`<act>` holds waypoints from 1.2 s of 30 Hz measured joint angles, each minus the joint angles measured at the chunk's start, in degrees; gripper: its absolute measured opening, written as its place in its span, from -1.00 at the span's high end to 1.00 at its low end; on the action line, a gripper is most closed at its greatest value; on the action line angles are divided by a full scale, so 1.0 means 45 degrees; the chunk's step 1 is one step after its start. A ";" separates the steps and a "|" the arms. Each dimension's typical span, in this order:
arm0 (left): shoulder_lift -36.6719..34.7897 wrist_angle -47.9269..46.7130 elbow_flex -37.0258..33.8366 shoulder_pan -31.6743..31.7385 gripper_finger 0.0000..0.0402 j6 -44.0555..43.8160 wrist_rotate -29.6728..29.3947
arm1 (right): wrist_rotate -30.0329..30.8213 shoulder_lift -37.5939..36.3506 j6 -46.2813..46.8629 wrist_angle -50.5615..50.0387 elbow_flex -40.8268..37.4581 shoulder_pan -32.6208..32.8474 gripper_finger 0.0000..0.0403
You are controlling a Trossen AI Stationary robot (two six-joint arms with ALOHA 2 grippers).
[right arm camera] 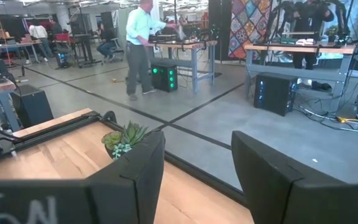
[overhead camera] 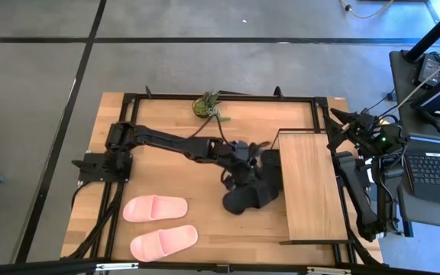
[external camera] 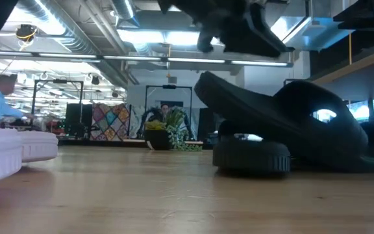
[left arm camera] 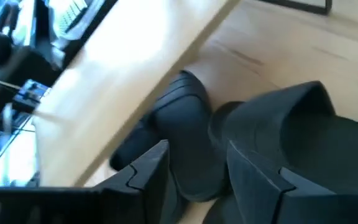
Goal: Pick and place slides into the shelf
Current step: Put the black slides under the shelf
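Note:
Black slides (overhead camera: 249, 195) lie heaped against the left side of the shelf (overhead camera: 308, 187), a light board on a thin dark frame. In the low view one black slide (external camera: 278, 123) is tilted, its raised end propped on another dark one (external camera: 252, 156). My left gripper (overhead camera: 244, 169) is open and hovers just above the heap. In the left wrist view its fingers stand on either side of a slide's end (left arm camera: 185, 124) that reaches under the shelf board (left arm camera: 135, 74); another slide (left arm camera: 303, 137) lies beside it. Two pink slides (overhead camera: 155, 208) (overhead camera: 164, 242) lie flat near the table's near-left corner. My right gripper (right arm camera: 197, 168) waits open beyond the shelf's far right corner (overhead camera: 341, 122).
A small potted plant (overhead camera: 207, 105) stands at the table's far edge. Bare tabletop (overhead camera: 205, 221) lies between the pink slides and the black heap. A laptop (overhead camera: 434, 169) and cables sit off the table to the right. People stand in the room behind.

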 joint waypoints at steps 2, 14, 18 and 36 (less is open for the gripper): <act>-0.0360 -0.0219 0.0000 0.0015 0.23 0.0102 -0.0015 | 0.0003 0.0000 -0.0009 -0.0005 0.0000 -0.0004 0.07; -0.2307 -0.7000 0.0003 -0.0854 0.23 0.3363 -0.3330 | 0.0003 0.0000 -0.0040 -0.0003 0.0000 -0.0002 0.07; -0.2308 -0.8408 -0.0120 -0.1237 0.23 0.2668 -0.3430 | -0.0002 0.0000 -0.0052 0.0000 0.0000 0.0000 0.07; -0.2312 -0.7192 -0.0736 -0.4101 0.23 -0.0832 -0.6053 | -0.0002 0.0000 -0.0242 -0.0010 0.0000 -0.0001 0.07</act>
